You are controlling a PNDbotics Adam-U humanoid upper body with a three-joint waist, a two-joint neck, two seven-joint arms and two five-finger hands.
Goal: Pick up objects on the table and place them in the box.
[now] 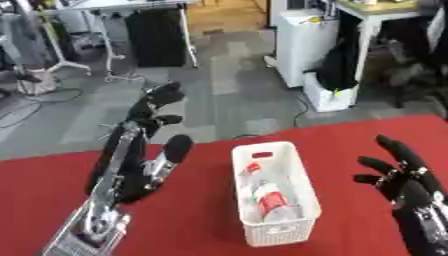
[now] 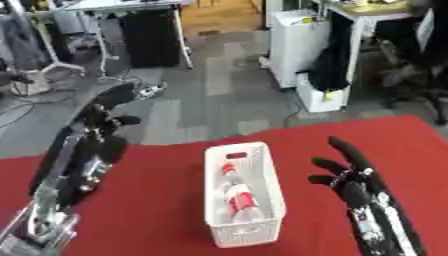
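- Grey floor [image 1: 236, 95], patchy, fills the upper half of the frame; a wood-toned strip [image 1: 223, 15] at top centre.
- Red table surface [image 1: 192, 220] across the lower half.
- White-legged desk [image 1: 131, 10] upper left, a black panel [image 1: 157, 37] under it.
- White cabinet [image 1: 302, 45] upper right (dark bag [image 1: 337, 70] hanging beside it).
- Cables [image 1: 35, 100] trail at far left.

Evenly and brightly lit from overhead, soft throughout with motion blur, faint shadows only, no glare or edge distortion.
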